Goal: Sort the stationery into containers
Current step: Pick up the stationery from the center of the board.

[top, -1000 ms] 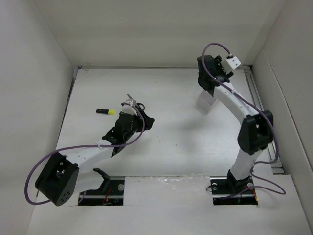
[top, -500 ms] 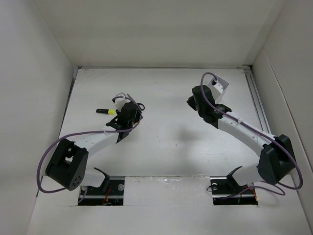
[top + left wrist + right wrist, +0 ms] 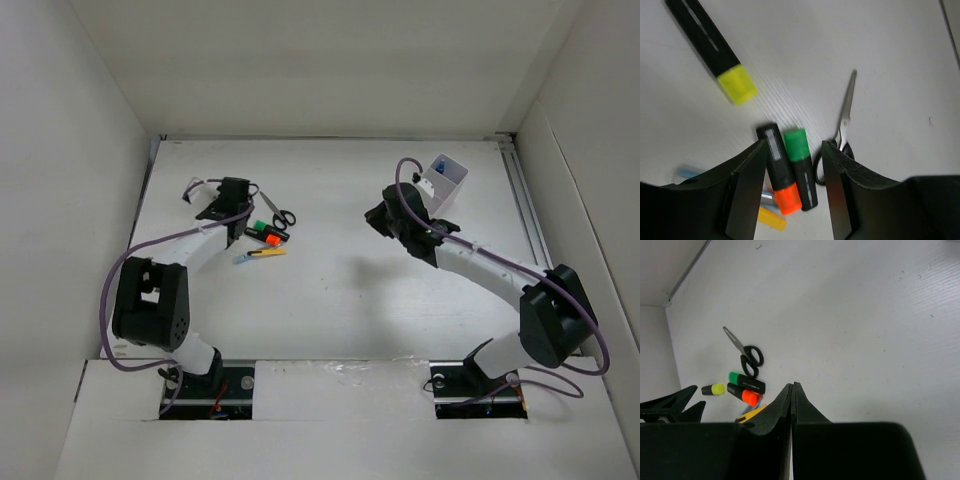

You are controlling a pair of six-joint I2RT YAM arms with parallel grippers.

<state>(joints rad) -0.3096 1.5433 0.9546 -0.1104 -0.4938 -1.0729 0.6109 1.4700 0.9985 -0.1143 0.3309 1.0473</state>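
Nearest the arm bases, the light-blue pen (image 3: 243, 259) and the yellow pen (image 3: 270, 252) are lying side by side on the white table (image 3: 340, 290), at about nine o'clock from its middle. Just beyond them the orange highlighter (image 3: 272, 239) and the green highlighter (image 3: 266, 227) are resting side by side and touching. The scissors (image 3: 283, 216) are sitting at their one o'clock, with the blades closed and pointing away from the bases.

The left gripper (image 3: 792, 146) is hovering over the two highlighters. Its fingers (image 3: 747, 190) are standing apart and holding nothing. In the left wrist view the black marker (image 3: 710, 42), with its yellow cap, is lying apart from the cluster at eleven o'clock.

Across the table, at about two o'clock from its middle, the right gripper (image 3: 791, 386) is hanging above bare surface, well apart from the stationery. Its fingers are pressed together and are carrying nothing.

Farthest back, at one o'clock from that gripper, the white bin (image 3: 452, 182) is sitting with its mouth open, near the table's far right corner.
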